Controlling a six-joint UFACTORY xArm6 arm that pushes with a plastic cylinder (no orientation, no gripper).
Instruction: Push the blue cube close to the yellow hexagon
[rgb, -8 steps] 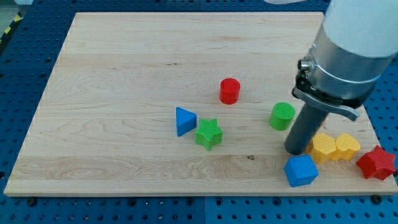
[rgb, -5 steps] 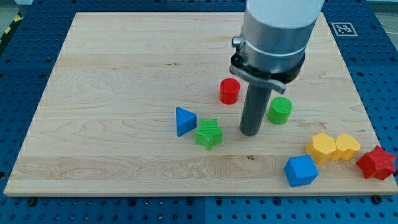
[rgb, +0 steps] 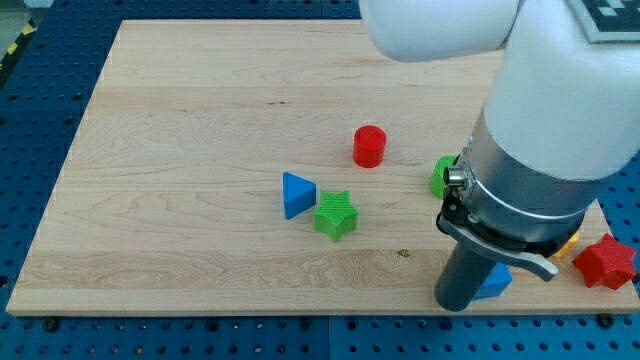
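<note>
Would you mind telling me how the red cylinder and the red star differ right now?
The red cylinder stands near the board's middle, fully visible; the red star sits at the view's right edge, also fully visible. The cylinder is round with a flat top; the star is pointed. My tip is nearer the star. Both are red.

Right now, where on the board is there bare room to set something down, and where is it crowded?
Bare wood runs across the view's top and left, bordered by the red cylinder and blue triangle. The bottom right is crowded: my tip beside the blue cube, with the red star close by.
</note>
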